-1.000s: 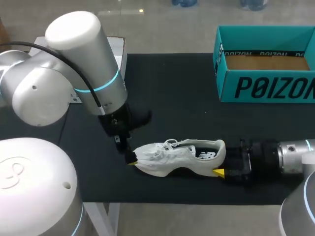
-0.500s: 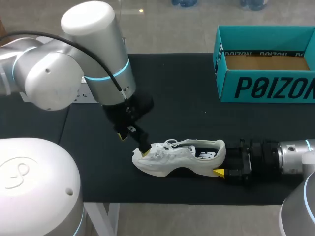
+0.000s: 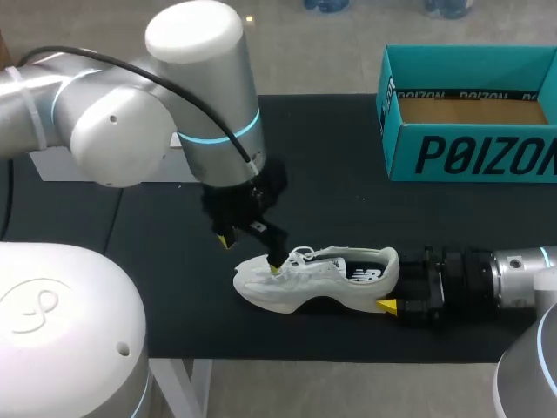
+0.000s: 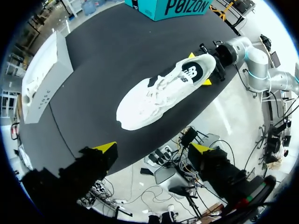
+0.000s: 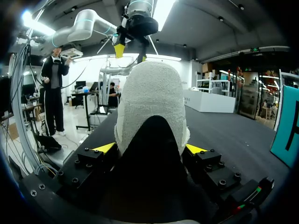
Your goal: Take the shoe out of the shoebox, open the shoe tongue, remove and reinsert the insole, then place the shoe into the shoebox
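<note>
The right gripper (image 3: 393,287) pinches the heel of the white sneaker (image 3: 305,280). The left gripper (image 3: 251,254) hangs wide open just above its laces.

The left arm (image 3: 113,139) is showing fat silver-white segments, a glowing cyan ring (image 3: 228,135) and a black cable (image 3: 165,83) — its black left gripper (image 3: 251,254) is ending in yellow tips. The right arm (image 3: 518,277) is showing ribbed black collars (image 3: 452,279) (small screws (image 5: 86,151) are dotting the right gripper (image 5: 149,148)).

Black table (image 3: 331,157): shoe (image 3: 305,283), shoebox (image 3: 470,157), white box (image 4: 42,79)
</note>
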You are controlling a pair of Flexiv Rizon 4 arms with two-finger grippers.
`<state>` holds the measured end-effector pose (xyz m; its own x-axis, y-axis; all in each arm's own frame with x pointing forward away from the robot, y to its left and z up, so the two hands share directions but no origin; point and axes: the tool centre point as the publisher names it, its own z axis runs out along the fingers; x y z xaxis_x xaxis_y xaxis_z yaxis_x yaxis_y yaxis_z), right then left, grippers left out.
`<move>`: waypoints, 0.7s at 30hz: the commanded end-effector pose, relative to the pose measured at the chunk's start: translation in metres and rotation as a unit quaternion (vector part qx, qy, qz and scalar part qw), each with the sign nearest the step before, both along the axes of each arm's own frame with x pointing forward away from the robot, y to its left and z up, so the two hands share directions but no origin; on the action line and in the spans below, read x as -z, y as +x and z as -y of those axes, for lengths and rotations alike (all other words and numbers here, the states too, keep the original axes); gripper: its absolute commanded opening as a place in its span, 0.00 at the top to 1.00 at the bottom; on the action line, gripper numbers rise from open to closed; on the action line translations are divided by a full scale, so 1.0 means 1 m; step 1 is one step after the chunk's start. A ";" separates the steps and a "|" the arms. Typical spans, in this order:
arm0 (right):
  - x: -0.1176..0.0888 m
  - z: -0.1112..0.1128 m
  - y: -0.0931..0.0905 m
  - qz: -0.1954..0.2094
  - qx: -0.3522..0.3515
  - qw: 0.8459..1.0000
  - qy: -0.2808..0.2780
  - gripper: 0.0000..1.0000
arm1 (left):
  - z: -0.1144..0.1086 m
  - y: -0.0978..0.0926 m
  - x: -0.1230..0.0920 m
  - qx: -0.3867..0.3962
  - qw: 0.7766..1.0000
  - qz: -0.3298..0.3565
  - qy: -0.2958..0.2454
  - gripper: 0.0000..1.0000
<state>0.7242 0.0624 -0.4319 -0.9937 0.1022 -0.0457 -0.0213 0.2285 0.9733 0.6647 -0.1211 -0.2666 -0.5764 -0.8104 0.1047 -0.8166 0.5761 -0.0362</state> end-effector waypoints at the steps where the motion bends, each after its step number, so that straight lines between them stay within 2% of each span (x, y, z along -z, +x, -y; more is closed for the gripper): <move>1: 0.002 -0.002 0.001 0.000 0.001 1.000 -0.002 1.00 | 0.033 0.009 0.005 -0.066 0.997 -0.018 0.047 0.00; 9: 0.002 -0.002 0.001 0.000 0.001 1.000 -0.002 1.00 | 0.062 0.002 0.021 -0.172 0.983 0.004 0.069 0.00; 16: 0.002 -0.002 0.001 0.000 0.001 1.000 -0.002 1.00 | 0.085 -0.005 0.036 -0.181 0.980 0.010 0.077 0.00; 21: 0.002 -0.002 0.001 0.000 0.001 1.000 -0.002 1.00 | 0.093 0.000 0.040 -0.190 0.978 0.018 0.085 0.00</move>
